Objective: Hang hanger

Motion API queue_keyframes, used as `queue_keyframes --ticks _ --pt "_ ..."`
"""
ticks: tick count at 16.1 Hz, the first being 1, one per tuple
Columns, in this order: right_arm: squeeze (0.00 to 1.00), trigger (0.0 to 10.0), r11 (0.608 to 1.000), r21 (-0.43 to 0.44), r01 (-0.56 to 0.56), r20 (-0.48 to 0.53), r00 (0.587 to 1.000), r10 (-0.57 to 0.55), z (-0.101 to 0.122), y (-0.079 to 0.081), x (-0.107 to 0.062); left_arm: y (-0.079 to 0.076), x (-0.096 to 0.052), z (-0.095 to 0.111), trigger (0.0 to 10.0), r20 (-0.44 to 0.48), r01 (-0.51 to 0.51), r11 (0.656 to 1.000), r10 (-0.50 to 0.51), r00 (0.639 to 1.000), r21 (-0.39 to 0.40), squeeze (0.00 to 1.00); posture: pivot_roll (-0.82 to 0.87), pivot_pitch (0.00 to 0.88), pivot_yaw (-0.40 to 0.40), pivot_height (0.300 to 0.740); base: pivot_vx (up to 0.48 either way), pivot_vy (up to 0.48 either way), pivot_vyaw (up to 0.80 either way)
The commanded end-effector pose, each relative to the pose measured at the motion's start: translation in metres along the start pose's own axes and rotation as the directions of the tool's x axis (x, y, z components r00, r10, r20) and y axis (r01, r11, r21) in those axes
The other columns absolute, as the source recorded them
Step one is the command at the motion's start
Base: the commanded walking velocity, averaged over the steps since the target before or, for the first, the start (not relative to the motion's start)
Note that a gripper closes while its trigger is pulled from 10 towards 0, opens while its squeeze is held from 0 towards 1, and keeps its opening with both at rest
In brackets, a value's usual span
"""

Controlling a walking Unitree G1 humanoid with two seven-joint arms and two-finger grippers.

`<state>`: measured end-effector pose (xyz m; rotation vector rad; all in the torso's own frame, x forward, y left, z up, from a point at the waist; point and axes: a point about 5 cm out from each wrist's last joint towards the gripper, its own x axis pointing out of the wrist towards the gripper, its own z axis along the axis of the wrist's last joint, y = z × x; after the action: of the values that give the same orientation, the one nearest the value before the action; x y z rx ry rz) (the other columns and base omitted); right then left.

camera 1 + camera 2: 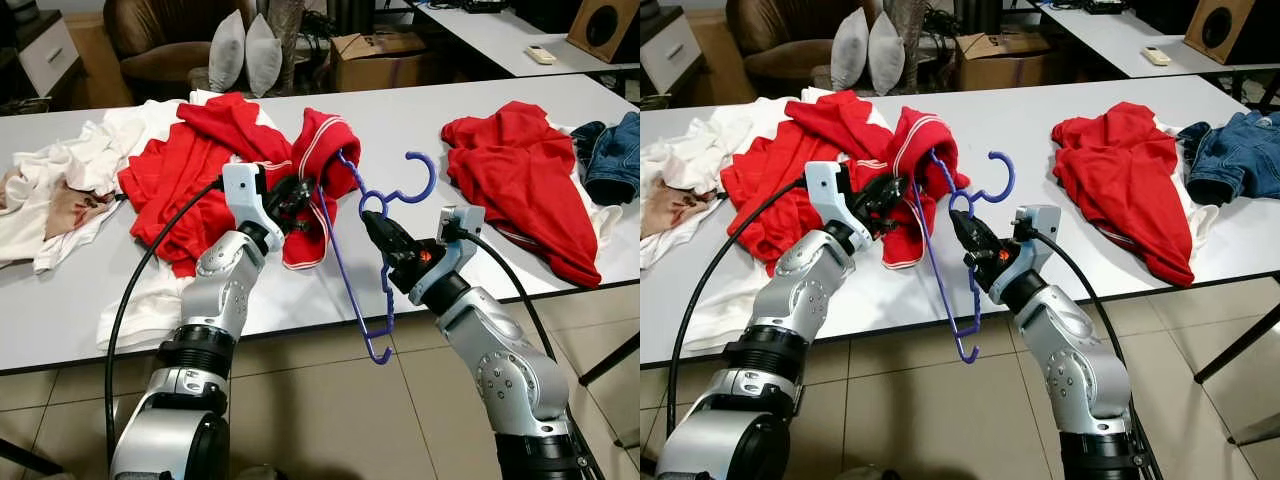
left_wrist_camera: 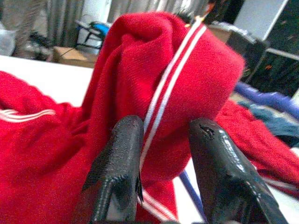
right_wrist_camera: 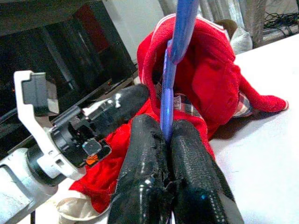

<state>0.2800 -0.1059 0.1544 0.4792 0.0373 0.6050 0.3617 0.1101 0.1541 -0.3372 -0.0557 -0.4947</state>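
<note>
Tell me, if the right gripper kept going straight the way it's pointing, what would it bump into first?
Probably the red shirt held up by the left gripper. The right gripper, shut on the blue hanger, points toward it; depth is uncertain.

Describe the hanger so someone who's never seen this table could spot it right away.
Look at the front edge of the long white table, between the two silver arms. The right gripper pinches a thin hanger with one end inside a red garment: the only blue-purple plastic thing there.
</note>
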Motion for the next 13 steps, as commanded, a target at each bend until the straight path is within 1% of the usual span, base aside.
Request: queue_keyframes --ticks 1,2,3,4,5,6,7,8,9,10,11,12,13 --pt "0.0 0.0 1.0 -0.005 -0.028 0.035 0.999 0.028 0.007 0.006 0.0 -0.001 -0.001 0.005 10.0 0.038 0.02 1.0 -0.02 0.999 -0.004 0.0 -0.12 0.0 0.07 0.74 0.0 0.0 0.0" --pt "0.0 0.0 1.0 -0.005 -0.028 0.034 0.999 0.028 0.007 0.006 0.0 -0.002 -0.003 0.008 10.0 0.092 0.046 0.998 -0.042 0.995 -0.04 0.0 -0.12 0.0 0.074 0.74 0.0 0.0 0.0" --pt "0.0 0.0 1.0 -0.005 -0.028 0.033 0.999 0.028 0.007 0.006 0.0 -0.002 -0.005 0.01 10.0 0.118 0.062 0.997 -0.056 0.991 -0.051 0.0 -0.12 0.0 0.075 0.74 0.0 0.0 0.0" --pt "0.0 0.0 1.0 -0.005 -0.03 0.033 0.999 0.03 0.007 0.007 0.0 -0.003 -0.009 0.008 10.0 0.12 0.107 0.994 -0.105 0.987 -0.011 0.0 -0.12 0.0 0.074 0.74 0.0 0.0 0.0" --pt "0.0 0.0 1.0 -0.006 -0.031 0.032 0.999 0.031 0.007 0.007 0.0 -0.006 -0.011 0.004 10.0 0.086 0.145 0.988 -0.149 0.985 0.049 0.0 -0.12 0.0 0.076 0.74 0.0 0.0 0.0" --pt "0.0 0.0 0.999 -0.006 -0.031 0.032 0.999 0.031 0.007 0.007 0.0 -0.008 -0.011 0.001 10.0 0.069 0.164 0.984 -0.168 0.983 0.07 0.0 -0.12 0.0 0.076 0.74 0.0 0.0 0.0" --pt "0.0 0.0 0.999 -0.007 -0.034 0.033 0.999 0.034 0.007 0.008 0.0 -0.01 -0.011 -0.004 10.0 0.038 0.176 0.978 -0.181 0.983 0.114 0.0 -0.13 0.0 0.082 0.74 0.0 0.0 0.0" --pt "0.0 0.0 0.999 -0.009 -0.035 0.034 0.999 0.036 0.008 0.008 0.0 -0.012 -0.01 -0.006 10.0 0.028 0.191 0.971 -0.197 0.98 0.144 0.0 -0.13 0.0 0.085 0.74 0.0 0.0 0.0" --pt "0.0 0.0 0.999 -0.011 -0.035 0.038 0.999 0.036 0.009 0.009 0.0 -0.013 -0.008 -0.011 10.0 -0.005 0.175 0.965 -0.178 0.984 0.197 0.0 -0.14 0.0 0.087 0.74 0.0 0.0 0.0" --pt "0.0 0.0 0.999 -0.011 -0.034 0.042 0.999 0.035 0.01 0.009 -0.001 -0.011 -0.005 -0.015 10.0 -0.037 0.15 0.961 -0.145 0.989 0.233 0.0 -0.14 0.0 0.089 0.74 0.0 0.0 0.0" --pt "0.0 0.0 0.999 -0.012 -0.034 0.045 0.998 0.034 0.01 0.009 -0.001 -0.01 -0.003 -0.016 10.0 -0.045 0.119 0.956 -0.111 0.993 0.27 0.0 -0.14 0.0 0.093 0.74 0.0 0.0 0.0" --pt "0.0 0.0 0.999 -0.013 -0.034 0.046 0.998 0.034 0.01 0.009 -0.001 -0.01 -0.002 -0.016 10.0 -0.044 0.111 0.956 -0.103 0.994 0.271 0.0 -0.14 0.0 0.093 0.74 0.0 0.0 0.0" --pt "0.0 0.0 0.999 -0.013 -0.033 0.048 0.998 0.034 0.011 0.009 -0.001 -0.007 0.0 -0.018 10.0 -0.058 0.071 0.953 -0.056 0.997 0.296 0.0 -0.14 0.0 0.095 0.74 0.0 0.0 0.0"
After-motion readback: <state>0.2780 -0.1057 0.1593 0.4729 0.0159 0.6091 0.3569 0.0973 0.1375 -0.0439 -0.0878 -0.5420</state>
